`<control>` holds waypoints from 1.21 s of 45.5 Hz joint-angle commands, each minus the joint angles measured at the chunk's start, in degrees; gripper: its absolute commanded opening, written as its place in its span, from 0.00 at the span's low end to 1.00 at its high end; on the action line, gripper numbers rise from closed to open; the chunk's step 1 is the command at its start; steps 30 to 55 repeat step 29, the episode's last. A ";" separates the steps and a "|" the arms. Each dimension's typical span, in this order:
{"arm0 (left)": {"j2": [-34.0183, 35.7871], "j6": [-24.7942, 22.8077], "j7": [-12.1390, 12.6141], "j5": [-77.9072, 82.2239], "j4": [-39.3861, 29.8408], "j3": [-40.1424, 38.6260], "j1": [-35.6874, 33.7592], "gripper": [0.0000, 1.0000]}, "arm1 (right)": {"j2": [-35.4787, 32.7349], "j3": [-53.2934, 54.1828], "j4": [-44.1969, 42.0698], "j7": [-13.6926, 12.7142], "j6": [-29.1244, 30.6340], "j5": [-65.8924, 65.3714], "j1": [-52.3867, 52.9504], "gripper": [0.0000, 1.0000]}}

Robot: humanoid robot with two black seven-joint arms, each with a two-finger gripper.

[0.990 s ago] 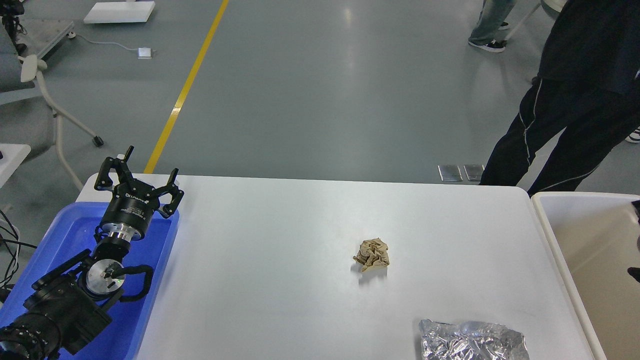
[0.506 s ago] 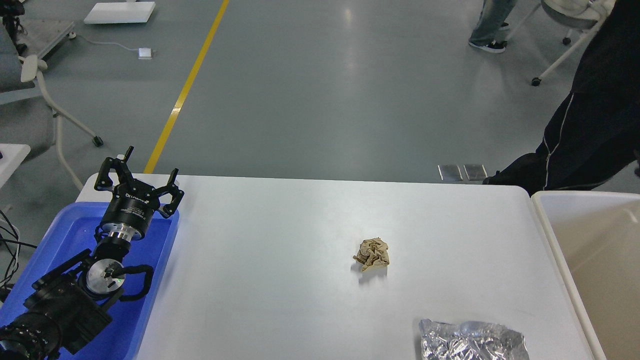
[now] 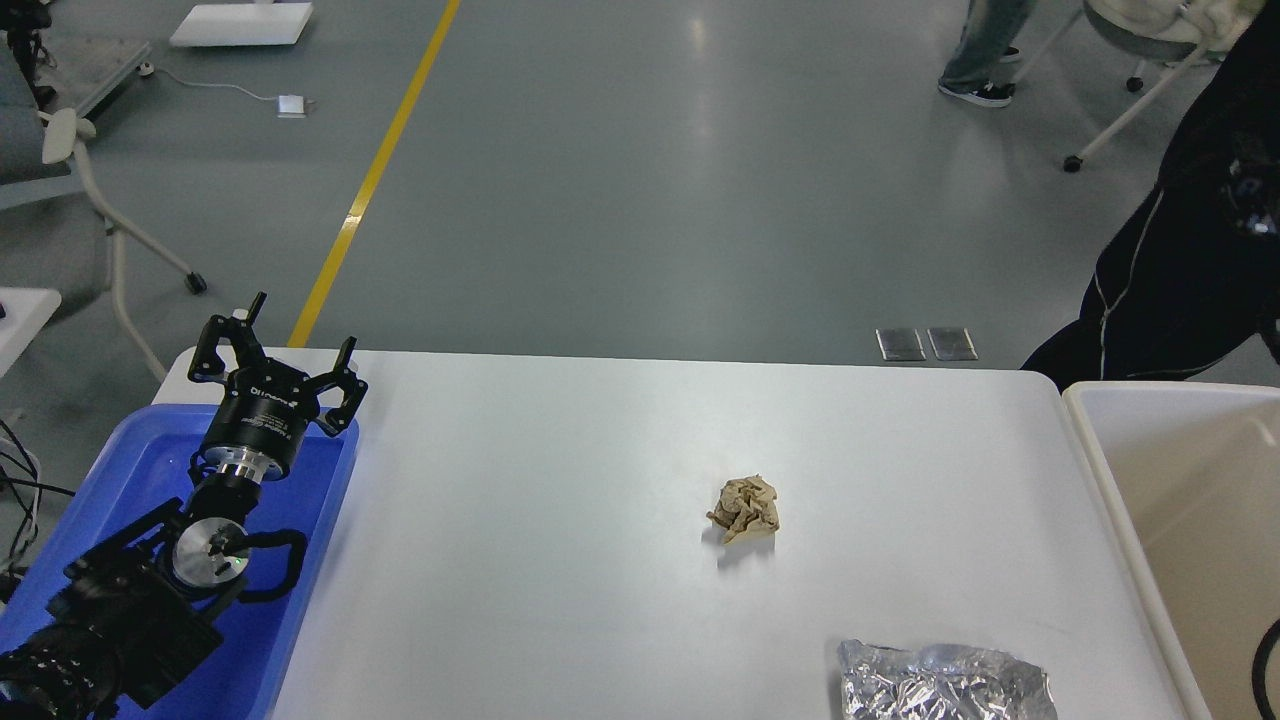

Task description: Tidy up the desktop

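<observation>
1. Nearest: foil wrapper (image 3: 945, 682) on the desktop (image 3: 560, 560), near edge, well right of the paper ball (image 3: 745, 508).
2. Mid-desktop: paper ball, untouched; no pickup begun.
3. Far left of the ball: left gripper (image 3: 275, 362) above the blue tray (image 3: 300, 590), fingers spread, empty. Next, likely: reach right, close on the ball.

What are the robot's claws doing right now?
Left claw: open, holding nothing, above the blue tray.
Right claw: open, raised high, partly in view at the right edge.
</observation>
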 commanded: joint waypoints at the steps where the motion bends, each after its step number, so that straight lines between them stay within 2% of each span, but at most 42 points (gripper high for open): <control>1: 0.00 0.00 0.01 -0.02 0.00 0.00 0.00 1.00 | 4.41 8.70 6.48 5.53 2.48 -0.58 -10.07 1.00; 6: 0.00 0.00 0.01 -0.02 0.00 0.00 0.00 1.00 | 9.24 10.91 6.84 6.23 2.57 -2.16 -13.85 1.00; 13: 0.00 0.00 0.01 -0.02 0.00 0.00 0.00 1.00 | 13.82 10.38 6.31 8.69 2.48 -7.35 -16.49 1.00; 20: 0.00 0.00 0.01 -0.02 0.00 0.00 0.00 1.00 | 16.28 10.12 5.52 8.69 2.48 -8.85 -18.34 1.00; 55: 0.00 0.00 0.01 -0.02 0.00 0.00 0.00 1.00 | 16.46 10.12 3.76 8.60 2.48 -8.76 -18.52 1.00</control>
